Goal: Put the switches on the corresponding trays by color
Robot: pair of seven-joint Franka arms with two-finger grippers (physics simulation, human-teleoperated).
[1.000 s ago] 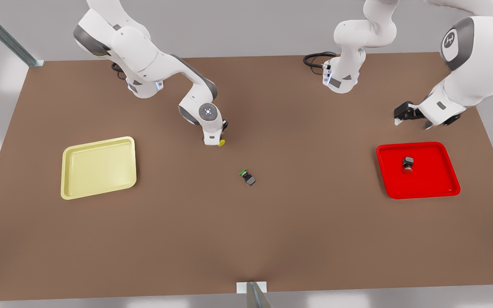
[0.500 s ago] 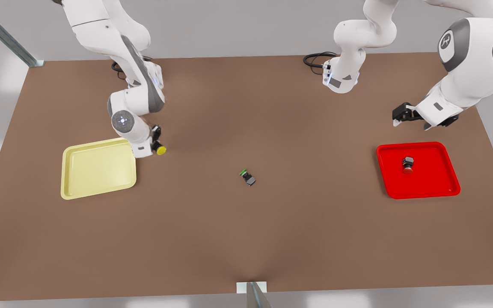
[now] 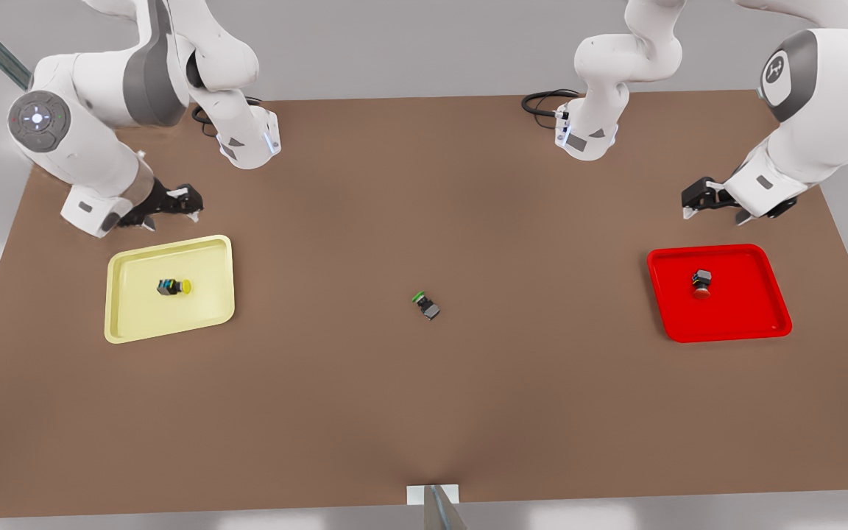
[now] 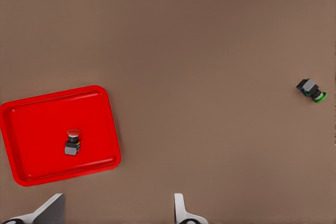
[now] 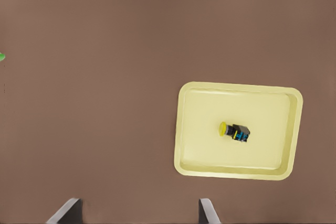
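Switches lie sorted, yellow-capped switch [image 3: 173, 287] in the yellow tray [image 3: 129, 324] below the spread right claw [image 3: 187, 206], red-capped switch [image 3: 701, 282] in the red tray [image 3: 748, 324] below the spread left claw [image 3: 689, 204].

A flat brown table [image 3: 424, 412] is being seen from above in the front view, its matte surface being lit evenly, with soft darker shading lying across the middle. Pale grey floor or wall [image 3: 424, 44] is being shown beyond the far edge and along both side edges, with faint lighter patches being cast at the near corners. A metal rail [image 3: 12, 62] is being seen running diagonally toward the far corner on the front view's left. A small pale bracket with a metal strut [image 3: 435, 500] is being seen at the middle of the near edge. A black cable loop [image 3: 542, 99] is lying at the far edge.
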